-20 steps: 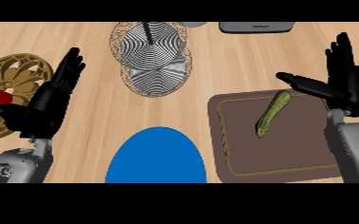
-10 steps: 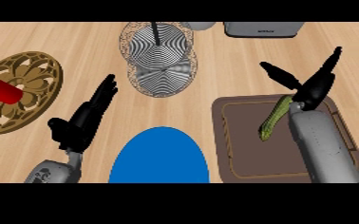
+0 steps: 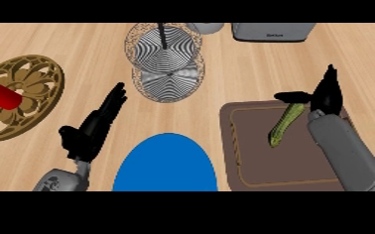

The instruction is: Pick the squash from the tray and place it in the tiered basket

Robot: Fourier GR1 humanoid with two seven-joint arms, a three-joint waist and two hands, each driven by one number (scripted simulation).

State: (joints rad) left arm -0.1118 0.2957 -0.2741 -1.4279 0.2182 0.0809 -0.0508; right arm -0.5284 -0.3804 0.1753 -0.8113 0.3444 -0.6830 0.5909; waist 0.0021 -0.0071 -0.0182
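The slim, curved green squash [image 3: 284, 124] lies on the dark brown rectangular tray [image 3: 249, 168], just beside the right hand [image 3: 322, 95], whose fingers are spread and hold nothing. It looks light, stiff and smooth-skinned, so a pinch across its middle should suit; the left hand [image 3: 92, 126] rests open, well apart

Bare tabletop [image 3: 242, 74] lies between the brown tray [image 3: 253, 171] and the tiered basket [image 3: 167, 59], an open lane. The basket's black post [image 3: 162, 35] stands at its centre. The blue plate [image 3: 167, 163] lies near the tray's left side.
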